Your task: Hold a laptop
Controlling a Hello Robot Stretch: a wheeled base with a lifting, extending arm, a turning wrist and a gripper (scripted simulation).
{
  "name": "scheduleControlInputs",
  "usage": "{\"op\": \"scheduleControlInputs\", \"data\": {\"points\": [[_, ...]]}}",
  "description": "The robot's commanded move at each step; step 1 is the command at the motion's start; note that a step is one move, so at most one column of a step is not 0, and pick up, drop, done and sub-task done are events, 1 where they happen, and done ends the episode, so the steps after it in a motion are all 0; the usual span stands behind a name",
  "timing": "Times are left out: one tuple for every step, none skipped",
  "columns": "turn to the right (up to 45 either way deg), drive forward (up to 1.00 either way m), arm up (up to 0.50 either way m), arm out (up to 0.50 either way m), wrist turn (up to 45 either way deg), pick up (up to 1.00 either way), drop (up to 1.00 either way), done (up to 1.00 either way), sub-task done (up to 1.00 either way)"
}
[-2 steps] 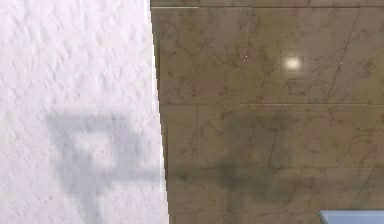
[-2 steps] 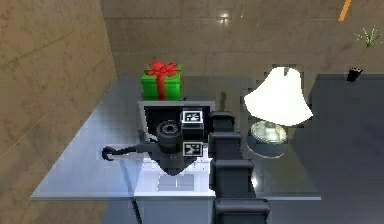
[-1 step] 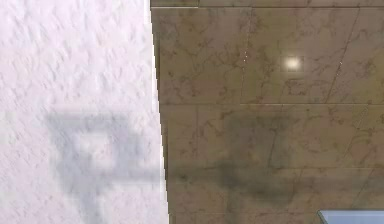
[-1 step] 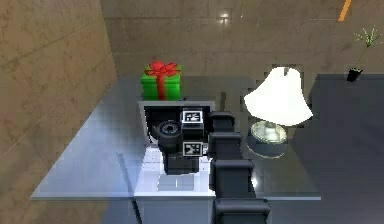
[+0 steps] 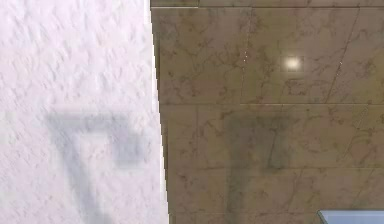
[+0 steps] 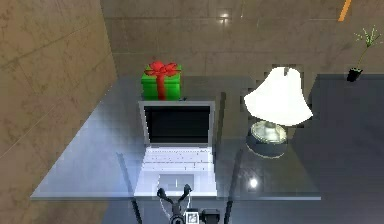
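Arm side view: an open white laptop (image 6: 178,150) is seen on the glassy table (image 6: 88,160), near its front edge. The tool (image 6: 177,199) is cut off below; nothing is grasped.

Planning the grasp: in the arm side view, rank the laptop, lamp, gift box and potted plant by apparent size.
1. laptop
2. lamp
3. gift box
4. potted plant; farther off, so real size unsure
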Motion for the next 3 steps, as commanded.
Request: {"op": "scheduleControlInputs", "data": {"points": [[0.0, 0.00, 0.00, 0.00, 0.0, 1.00, 0.00, 0.00, 0.00], [0.0, 0.00, 0.10, 0.00, 0.0, 0.00, 0.00, 0.00, 0.00], [0.0, 0.00, 0.00, 0.00, 0.0, 0.00, 0.00, 1.00, 0.00]]}}
